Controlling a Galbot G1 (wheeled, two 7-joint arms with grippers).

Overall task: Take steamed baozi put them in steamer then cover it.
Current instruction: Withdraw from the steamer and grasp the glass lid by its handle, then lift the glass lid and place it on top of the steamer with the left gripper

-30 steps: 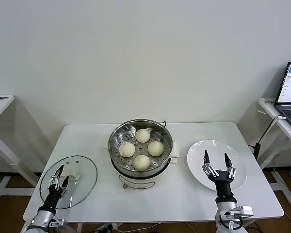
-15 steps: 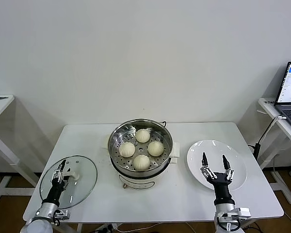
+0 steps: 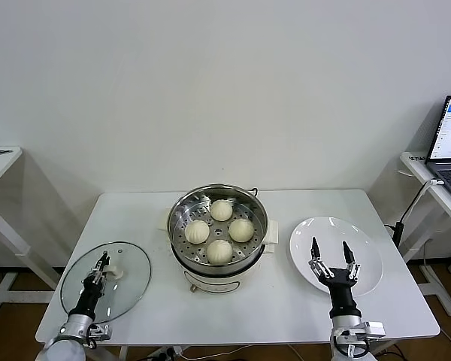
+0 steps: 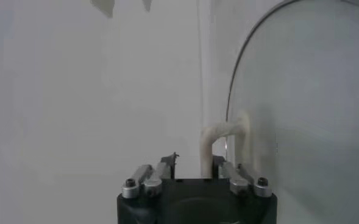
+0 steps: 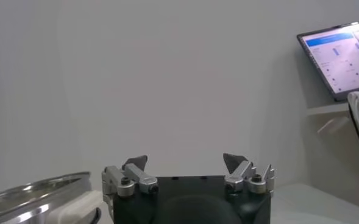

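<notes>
Now the left gripper [image 3: 100,266] is closing onto the cover's [image 3: 105,281] white handle [image 4: 225,143], at eight o'clock from the steamer [image 3: 219,227], which holds four baozi [image 3: 219,251]. The right gripper [image 3: 331,255] hangs splayed over the plate [image 3: 364,248]; lifting looks next.

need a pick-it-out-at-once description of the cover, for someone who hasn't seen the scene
On the white table, the steel steamer stands mid-table with four baozi in it. The cover lies flat toward the robot's left of it, near the table's front corner, with the left gripper at its white handle. It is clear glass with a metal rim, unlike the opaque white plate on the other side.
</notes>
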